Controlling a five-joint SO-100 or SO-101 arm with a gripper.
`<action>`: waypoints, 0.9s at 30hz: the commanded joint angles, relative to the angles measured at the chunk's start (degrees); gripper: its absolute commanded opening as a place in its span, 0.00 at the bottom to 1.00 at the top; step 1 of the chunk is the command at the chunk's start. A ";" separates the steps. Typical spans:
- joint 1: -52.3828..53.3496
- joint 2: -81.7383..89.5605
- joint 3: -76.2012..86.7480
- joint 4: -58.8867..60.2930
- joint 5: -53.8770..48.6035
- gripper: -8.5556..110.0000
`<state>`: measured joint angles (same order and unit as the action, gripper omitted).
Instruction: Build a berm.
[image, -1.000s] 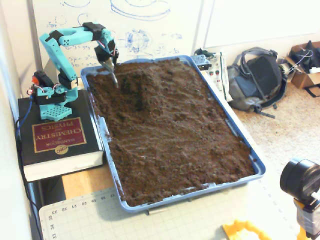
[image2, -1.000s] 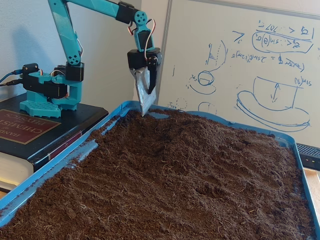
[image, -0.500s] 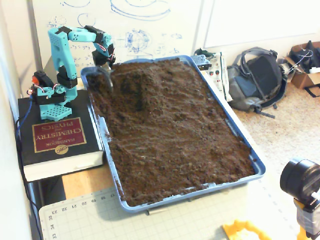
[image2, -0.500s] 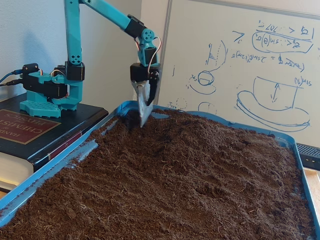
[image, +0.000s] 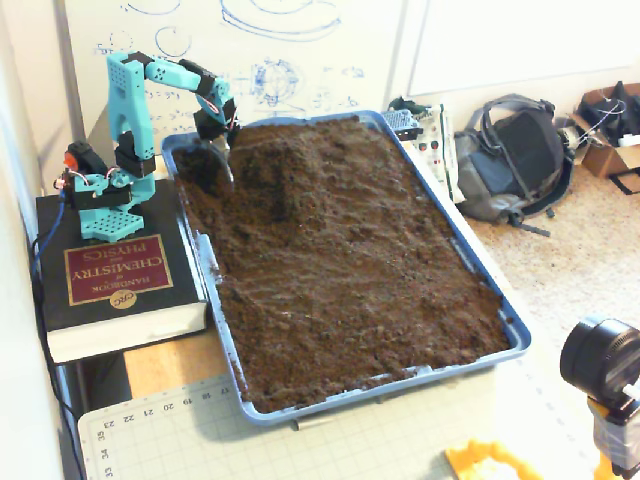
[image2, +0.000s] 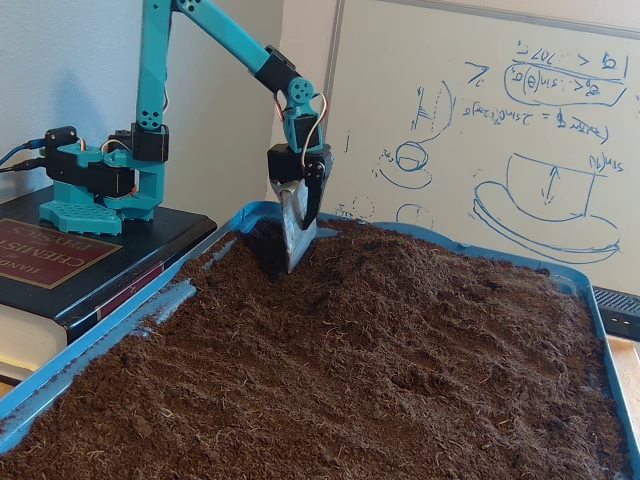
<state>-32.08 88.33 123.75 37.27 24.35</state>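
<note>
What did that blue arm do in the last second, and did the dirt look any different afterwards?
The arm swung its gripper back toward its base and then lowered it, so the metal tip now digs into the soil beside the mound at the far end of the tray; a second ago it hung just above the surface. Nothing was picked up or dropped. The mound, the tray and the book look unchanged.

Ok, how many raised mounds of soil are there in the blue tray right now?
1. A single raised ridge of dark brown crumbly soil sits at the far end of the blue plastic tray, beside the teal arm's claw. The remaining soil lies roughly flat; small humps may be missed.
</note>
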 joint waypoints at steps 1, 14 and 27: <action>0.62 0.97 -2.90 -0.79 -0.44 0.07; 5.19 0.88 -5.01 -0.79 -0.70 0.07; 7.65 -2.02 -5.54 -1.67 -0.79 0.07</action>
<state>-24.96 87.01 122.70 36.39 24.08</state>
